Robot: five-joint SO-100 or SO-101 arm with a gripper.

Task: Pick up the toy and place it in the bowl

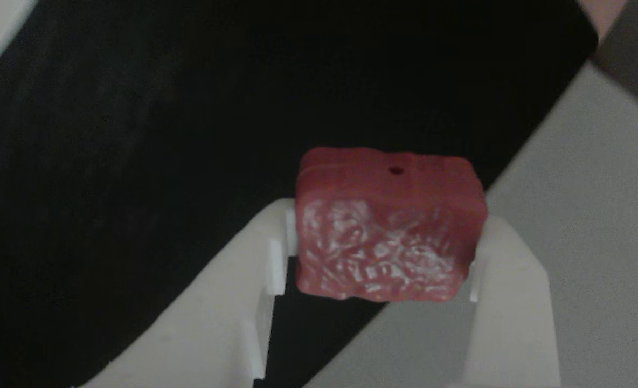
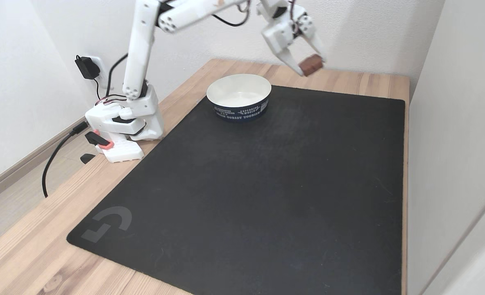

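A: Toy [image 2: 311, 64] sits clamped between the two white fingers of the claw [image 2: 310, 65], held up in the air in the fixed view; nothing under it touches it.

B: And in the other view?

A: There the toy [image 1: 389, 226] fills the gap of the claw [image 1: 386, 253]; one finger [image 1: 268, 253] presses its left side, the other finger [image 1: 505, 258] its right side; the rough white-flecked face is toward the camera, the smooth side with the small round hole is on top.

B: So the claw is closed on the toy?

A: Yes, gripping it by two opposite sides; the block looks level, not tipped.

B: Where is that against the bowl?

A: In the fixed view the bowl [image 2: 239, 96] stands on the far part of the black mat [image 2: 267, 188], white inside with a dark lettered band outside; the toy hangs to the right of it and farther back, above the far edge of the mat where the wooden worktop [image 2: 33, 246] shows; toy and bowl are apart.
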